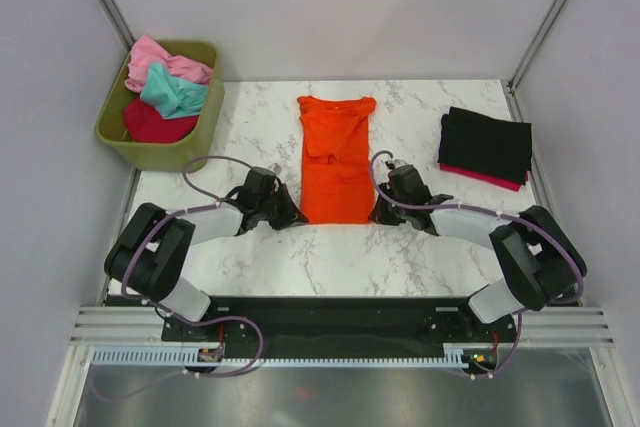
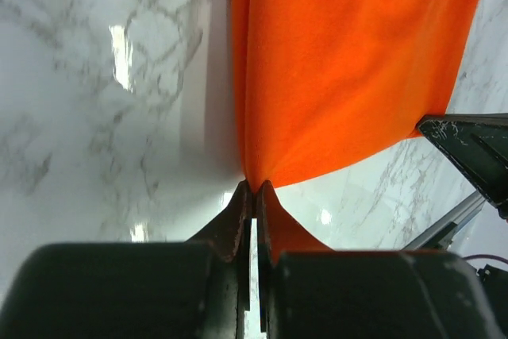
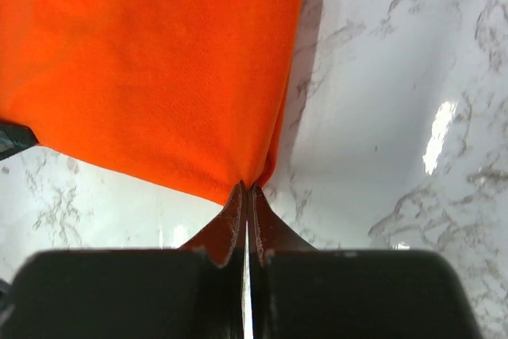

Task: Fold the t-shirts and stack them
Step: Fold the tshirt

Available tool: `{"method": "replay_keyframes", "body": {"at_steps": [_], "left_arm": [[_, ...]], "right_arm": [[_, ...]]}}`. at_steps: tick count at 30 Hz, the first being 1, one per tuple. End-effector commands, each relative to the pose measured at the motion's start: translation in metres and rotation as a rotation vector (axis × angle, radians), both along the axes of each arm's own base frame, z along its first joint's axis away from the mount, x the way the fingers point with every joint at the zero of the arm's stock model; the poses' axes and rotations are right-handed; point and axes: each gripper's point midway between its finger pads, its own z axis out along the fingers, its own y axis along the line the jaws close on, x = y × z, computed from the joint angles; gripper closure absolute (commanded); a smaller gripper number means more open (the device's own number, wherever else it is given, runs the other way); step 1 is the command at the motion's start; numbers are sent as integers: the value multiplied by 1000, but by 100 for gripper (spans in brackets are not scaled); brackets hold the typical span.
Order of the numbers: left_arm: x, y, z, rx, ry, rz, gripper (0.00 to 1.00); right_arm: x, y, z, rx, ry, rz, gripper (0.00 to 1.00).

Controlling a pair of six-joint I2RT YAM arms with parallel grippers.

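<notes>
A bright orange t-shirt [image 1: 336,157] lies on the marble table, sides folded in to a long strip, collar at the far end. My left gripper [image 1: 296,217] is shut on its near left corner [image 2: 255,174]. My right gripper [image 1: 378,214] is shut on its near right corner [image 3: 251,179]. A folded black t-shirt [image 1: 487,140] lies on a crimson one [image 1: 482,176] at the far right. Pink [image 1: 160,59], teal [image 1: 172,93] and dark red [image 1: 155,124] shirts lie bunched in the bin.
An olive-green plastic bin [image 1: 190,152] stands at the far left corner, partly off the table [image 1: 330,257]. Grey walls with metal posts close in the back and sides. The right gripper's finger [image 2: 468,144] shows in the left wrist view.
</notes>
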Motion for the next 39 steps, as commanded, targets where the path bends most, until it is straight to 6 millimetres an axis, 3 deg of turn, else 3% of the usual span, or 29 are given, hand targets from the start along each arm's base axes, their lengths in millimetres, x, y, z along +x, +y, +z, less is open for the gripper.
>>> {"method": "replay_keyframes", "body": {"at_steps": [1, 5, 7, 8, 15, 16, 19, 20, 25, 29, 39], "left_arm": [[-4, 8, 19, 0, -95, 18, 98], [-33, 11, 27, -51, -99, -33, 98], [-43, 9, 42, -90, -131, -54, 98], [-54, 11, 37, -89, -109, -59, 98], [-93, 12, 74, -166, -143, -108, 98], [-98, 10, 91, -198, -179, -122, 98], [-109, 11, 107, -215, -190, -128, 98], [-110, 12, 123, -239, -228, -130, 98], [-112, 15, 147, -240, -246, -128, 98], [-108, 10, 155, -242, -231, -135, 98], [-73, 4, 187, -195, -250, -90, 98]], "right_arm": [[-12, 1, 17, 31, -48, 35, 100], [-38, 0, 33, 78, -58, 72, 100], [-50, 0, 36, 91, -57, 93, 100], [-58, 0, 36, 87, -44, 103, 100], [-86, 0, 95, 187, -143, 142, 100], [-88, 0, 102, 194, -155, 144, 100], [-93, -4, 125, 207, -185, 146, 100], [-96, -6, 129, 207, -187, 145, 100], [-89, -8, 151, 191, -223, 137, 100], [-73, -8, 169, 163, -263, 103, 100], [-34, -5, 181, 65, -296, 39, 100]]}}
